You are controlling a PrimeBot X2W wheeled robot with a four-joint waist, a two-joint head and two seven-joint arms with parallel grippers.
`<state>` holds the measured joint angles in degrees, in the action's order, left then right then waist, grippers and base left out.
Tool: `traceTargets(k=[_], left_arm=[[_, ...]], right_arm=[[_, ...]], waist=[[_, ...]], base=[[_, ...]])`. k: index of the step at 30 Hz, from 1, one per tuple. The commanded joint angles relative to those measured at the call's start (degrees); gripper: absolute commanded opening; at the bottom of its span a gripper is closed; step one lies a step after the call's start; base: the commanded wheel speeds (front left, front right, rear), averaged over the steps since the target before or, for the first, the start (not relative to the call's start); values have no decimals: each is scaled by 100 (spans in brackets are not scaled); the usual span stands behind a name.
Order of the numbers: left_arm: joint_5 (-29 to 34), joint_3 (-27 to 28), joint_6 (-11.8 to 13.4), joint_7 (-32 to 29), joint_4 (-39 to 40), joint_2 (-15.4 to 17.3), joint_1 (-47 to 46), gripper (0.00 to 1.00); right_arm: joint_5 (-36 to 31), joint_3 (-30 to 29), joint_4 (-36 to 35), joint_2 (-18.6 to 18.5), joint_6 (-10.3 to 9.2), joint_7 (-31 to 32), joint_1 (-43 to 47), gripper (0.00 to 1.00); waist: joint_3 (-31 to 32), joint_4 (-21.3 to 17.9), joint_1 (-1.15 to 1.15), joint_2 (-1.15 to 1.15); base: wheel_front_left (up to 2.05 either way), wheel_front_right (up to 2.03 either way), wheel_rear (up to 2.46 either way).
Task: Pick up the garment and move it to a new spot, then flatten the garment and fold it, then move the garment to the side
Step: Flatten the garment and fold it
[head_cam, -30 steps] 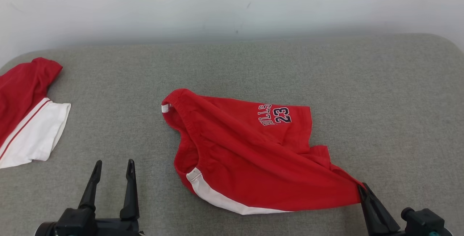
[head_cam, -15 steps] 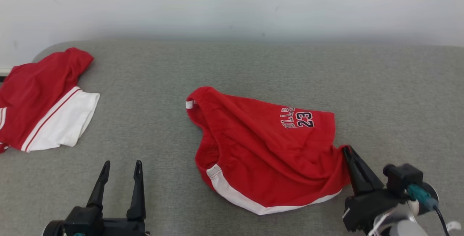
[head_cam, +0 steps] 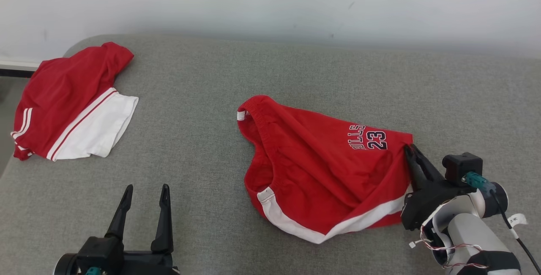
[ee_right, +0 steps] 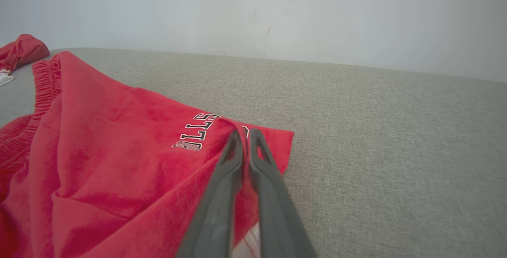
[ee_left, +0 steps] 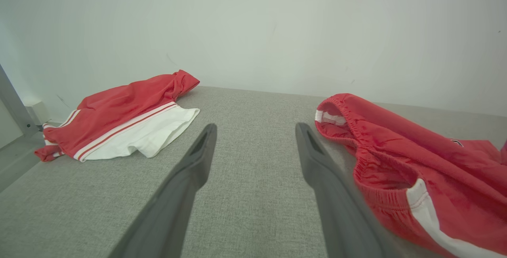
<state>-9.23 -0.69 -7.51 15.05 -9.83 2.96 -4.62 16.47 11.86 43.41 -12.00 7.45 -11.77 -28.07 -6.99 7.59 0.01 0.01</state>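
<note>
The garment (head_cam: 321, 169) is a pair of red shorts with a white side stripe and a "23" print, rumpled on the grey padded table (head_cam: 253, 76). My right gripper (head_cam: 409, 149) is shut on a pinch of its right hem, lifting the cloth beside the print. In the right wrist view the two fingers (ee_right: 222, 194) squeeze a fold of the garment (ee_right: 99, 155) between them. My left gripper (head_cam: 146, 188) stands open over bare table, well left of the shorts, nothing between its fingers (ee_left: 178, 194). The elastic waistband of the garment (ee_left: 396, 147) lies to its right.
A second red and white piece of clothing (head_cam: 72, 106) lies at the table's far left corner, also seen as the red and white clothing (ee_left: 122, 115). A pale wall (head_cam: 270, 0) runs behind the table. The table's left edge drops off near that clothing.
The camera has swung, shifting the whole picture rightward. My right gripper has carried the pinched hem forward and inward toward the print, bunching the shorts. The left gripper stays open in place.
</note>
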Motion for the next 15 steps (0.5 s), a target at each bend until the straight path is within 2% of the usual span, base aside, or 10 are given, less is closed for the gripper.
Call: traceTargets(k=[1, 4, 8, 15], left_arm=[[-13, -2, 7, 19, -22, -11, -57, 100], [-22, 24, 8, 19, -26, -12, -53, 100], [1, 70, 8, 19, -6, -11, 5, 100], [41, 194, 10, 19, 36, -11, 62, 100]], right_arm=[[22, 50, 167, 17, 7, -100, -102, 100], [86, 85, 406, 55, 7, -257, -222, 100], [119, 103, 253, 50, 7, -342, -225, 100], [-73, -309, -1232, 10, 7, -336, 452, 100]], waist=[[18, -11, -1, -1], [57, -74, -1, -1], [105, -180, -1, -1], [134, -423, -1, -1]], base=[[0, 0, 0], [0, 0, 0], [0, 0, 0], [0, 0, 0]])
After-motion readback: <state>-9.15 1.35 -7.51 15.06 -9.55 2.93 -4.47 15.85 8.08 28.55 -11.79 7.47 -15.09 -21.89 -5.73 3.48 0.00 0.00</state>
